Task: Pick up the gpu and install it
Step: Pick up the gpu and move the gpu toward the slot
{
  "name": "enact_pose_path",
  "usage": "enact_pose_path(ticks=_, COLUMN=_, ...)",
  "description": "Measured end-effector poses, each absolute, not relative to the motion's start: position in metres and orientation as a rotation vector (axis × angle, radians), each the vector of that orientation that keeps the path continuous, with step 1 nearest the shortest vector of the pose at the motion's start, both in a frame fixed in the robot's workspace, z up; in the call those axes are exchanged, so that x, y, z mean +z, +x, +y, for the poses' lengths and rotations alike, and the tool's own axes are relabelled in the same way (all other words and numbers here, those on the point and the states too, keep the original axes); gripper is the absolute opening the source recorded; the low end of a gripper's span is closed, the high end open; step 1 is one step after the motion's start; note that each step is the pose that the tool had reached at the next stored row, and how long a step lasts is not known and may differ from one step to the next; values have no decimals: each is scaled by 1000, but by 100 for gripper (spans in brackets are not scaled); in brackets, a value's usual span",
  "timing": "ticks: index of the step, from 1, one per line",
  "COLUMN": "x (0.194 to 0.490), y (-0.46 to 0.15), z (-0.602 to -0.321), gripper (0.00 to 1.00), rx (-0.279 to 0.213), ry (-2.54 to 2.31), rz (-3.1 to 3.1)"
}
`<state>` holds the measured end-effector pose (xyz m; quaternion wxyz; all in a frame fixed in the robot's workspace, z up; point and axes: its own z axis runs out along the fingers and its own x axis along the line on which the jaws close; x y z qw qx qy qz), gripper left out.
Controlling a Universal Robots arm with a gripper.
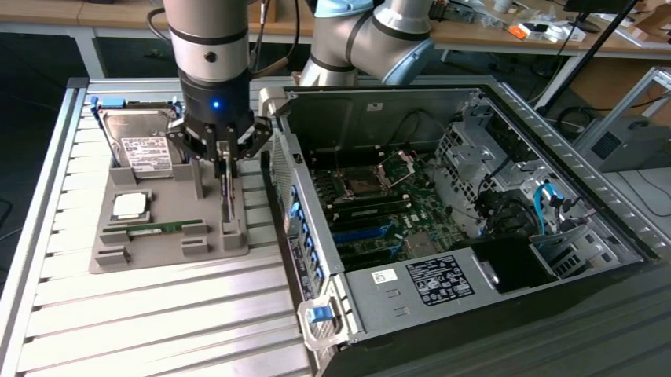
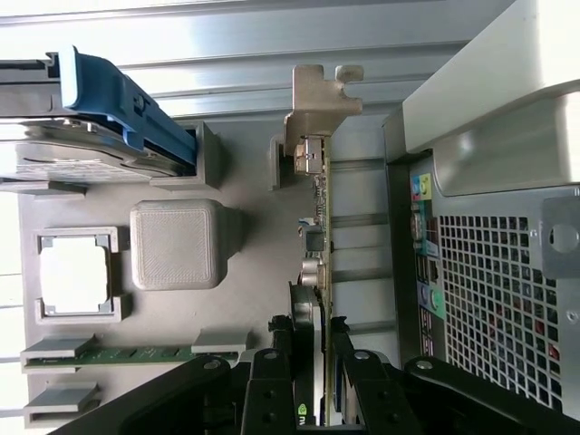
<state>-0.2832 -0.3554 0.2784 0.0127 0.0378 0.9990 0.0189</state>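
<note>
The gpu stands on its long edge in a slot on the side of the grey holder tray nearest the computer case. In the wrist view the gpu runs away from me as a thin board, its silver end bracket at the far end. My gripper hangs straight down over the card's upper edge. The gripper has one black finger on each side of the board, shut on it. The card's bottom edge still appears seated in the tray.
On the tray lie a hard drive in a blue carrier, a CPU and a green RAM stick. The open computer case stands beside the tray on the exterior view's right, its perforated rear wall close to the card.
</note>
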Motion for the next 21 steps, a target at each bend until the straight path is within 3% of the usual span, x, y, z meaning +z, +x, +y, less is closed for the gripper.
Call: enact_pose_path(ticks=21, x=286, y=-283, z=-355, gripper=27, rx=59, ry=118, rz=3113)
